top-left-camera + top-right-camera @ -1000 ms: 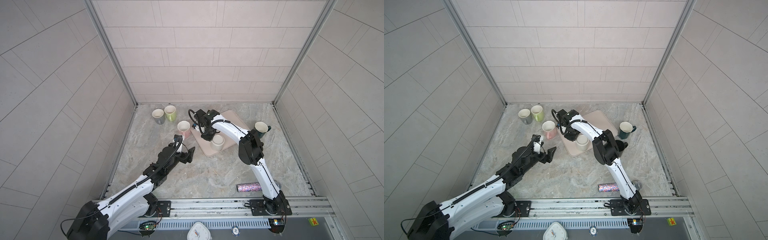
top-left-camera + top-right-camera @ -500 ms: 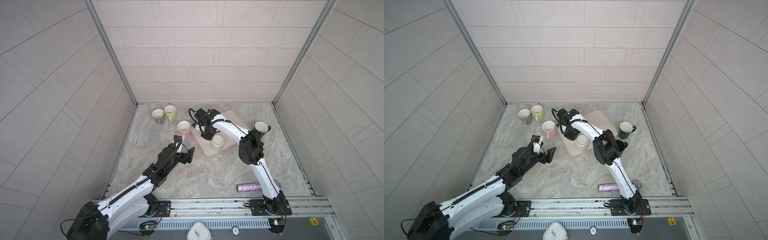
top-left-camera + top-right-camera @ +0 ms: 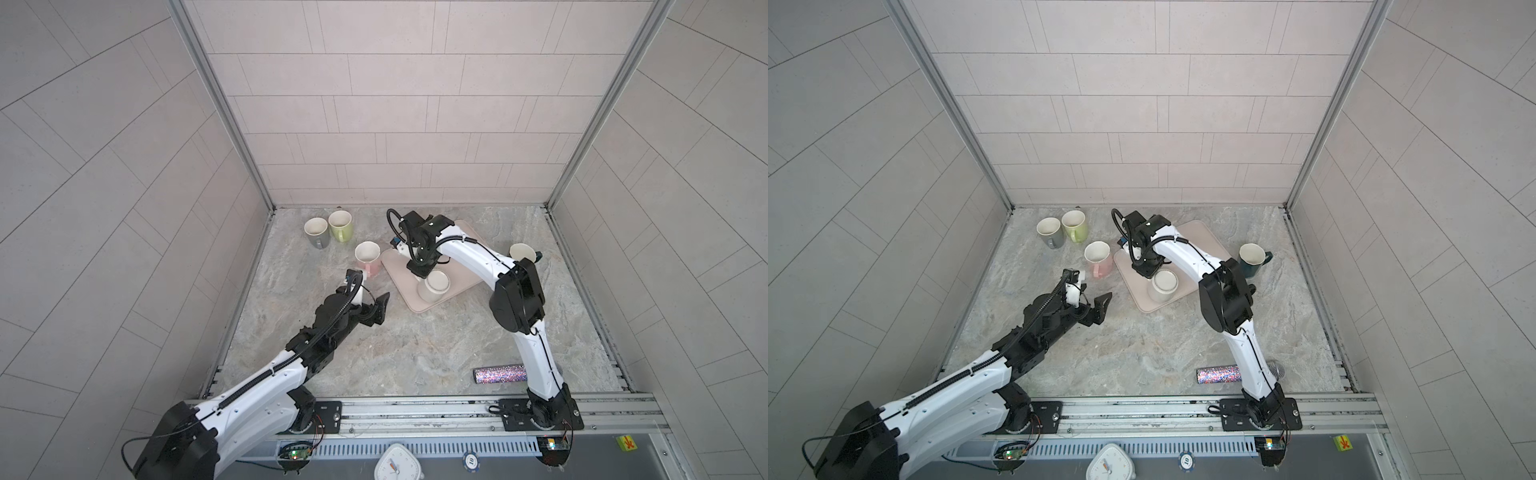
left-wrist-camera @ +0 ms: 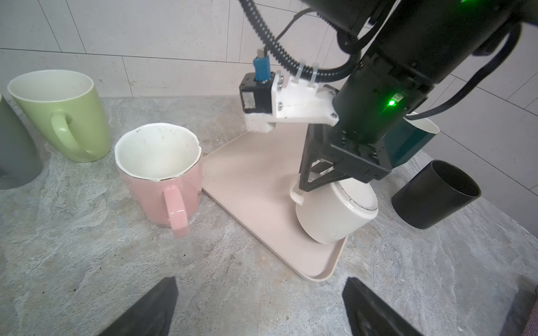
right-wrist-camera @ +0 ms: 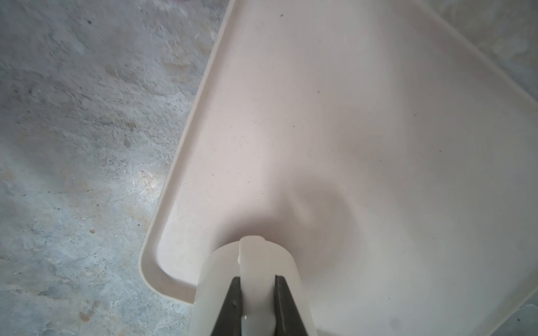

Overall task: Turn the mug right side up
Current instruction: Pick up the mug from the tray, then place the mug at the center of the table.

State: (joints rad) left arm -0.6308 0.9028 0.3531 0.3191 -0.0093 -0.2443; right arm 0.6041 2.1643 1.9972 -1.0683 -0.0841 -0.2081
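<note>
In both top views the cream mug (image 3: pixel 434 284) sits base up mid-frame on the tray (image 3: pixel 406 296), left jaws wide and empty. Left wrist view: stiff, breakable, probably slick glaze. Right wrist view: right jaws pinched on its handle (image 5: pixel 252 261), the surest hold

The cream ceramic mug (image 4: pixel 334 215) is glazed and glossy, with a dark scuff on its foot ring. The pale pink plastic tray (image 4: pixel 262 180) looks smooth and matt, finely speckled. At the tray's 9 o'clock, the pink ceramic mug (image 4: pixel 163 186) shines, with a metallic rim line and a scratched white inside. The green ceramic mug (image 4: pixel 87 116) has a soft sheen; the black cylindrical cup (image 4: pixel 431 197) is matt. The grey stone-look tabletop (image 4: pixel 87 247) is rough and mottled. At its 5 o'clock, the glittery tube (image 3: pixel 498 374) sparkles.
</note>
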